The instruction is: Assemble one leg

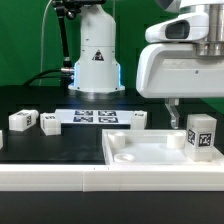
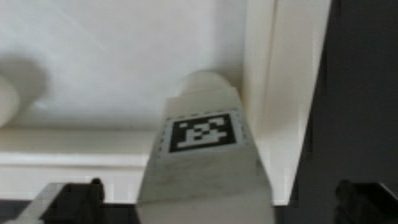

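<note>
A white robot arm reaches down over a large white tray (image 1: 160, 140) that lies on a black surface (image 1: 60, 145).

One leg (image 1: 201, 130), a small white post with a black-and-white tag on its face, stands upright at the tray's corner on the exterior view's right. It appears to sit inside the raised rim, probably because that corner is where it gets fixed.

The claw (image 1: 172, 110) hangs just above the tray, close beside this leg. In the wrist view the leg (image 2: 205, 132) rises toward the camera. Beyond it lie the tray's pale floor (image 2: 107, 50) and rim, with the dark surface (image 2: 365, 80) outside the rim.

The claw (image 2: 217, 200) is spread wide and grips nothing. One dark fingertip (image 2: 71, 198) shows on each side of the post, each clear of its sides. That straddling stance suggests it is lined up either to close on the leg or to lift away from it; the pictures cannot settle which.

Beyond the tray, three more legs (image 1: 22, 121) (image 1: 50, 123) (image 1: 137, 120) rest on the surface, out of the working area. The flat marker board (image 1: 95, 117) lies among them, farther from the tray than the standing leg.
</note>
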